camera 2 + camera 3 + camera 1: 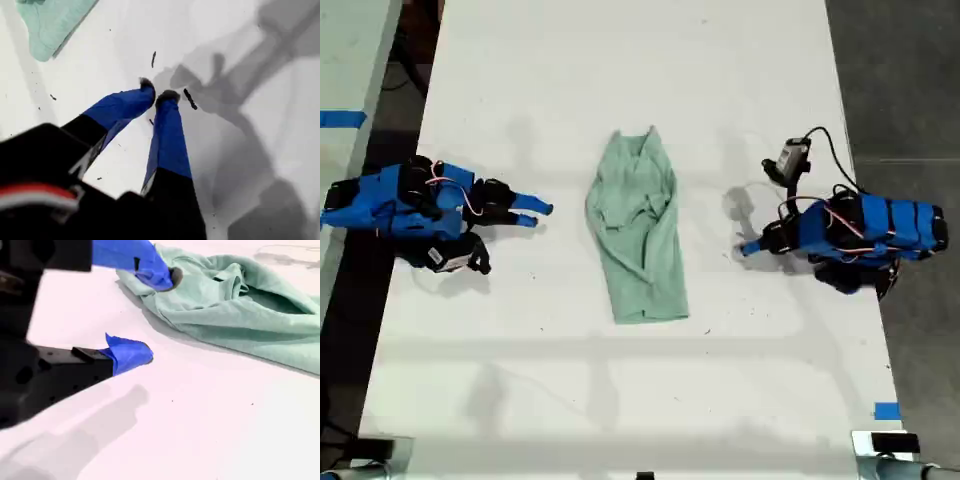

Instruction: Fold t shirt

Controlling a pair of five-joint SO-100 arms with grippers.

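The t shirt (640, 230) is pale mint-green and lies crumpled in a long strip at the middle of the white table, wider at its near end. My first gripper (748, 248) is on the arm at the exterior view's right. It rests low on the table, shut on nothing, a short way off the shirt. In the first wrist view its tips (157, 94) nearly meet, and only a corner of the t shirt (50, 25) shows. My second gripper (538, 213), at the exterior view's left, stands open (152, 315). The t shirt (235, 305) lies just beyond it, with one finger (160, 272) showing against the near edge.
The white table (620, 60) extends well beyond the shirt toward both the far and near edges. A small camera on a black cable (790, 160) sticks up beside the first arm. Blue tape marks (887, 410) (340, 118) sit near the edges. A dark floor borders both sides.
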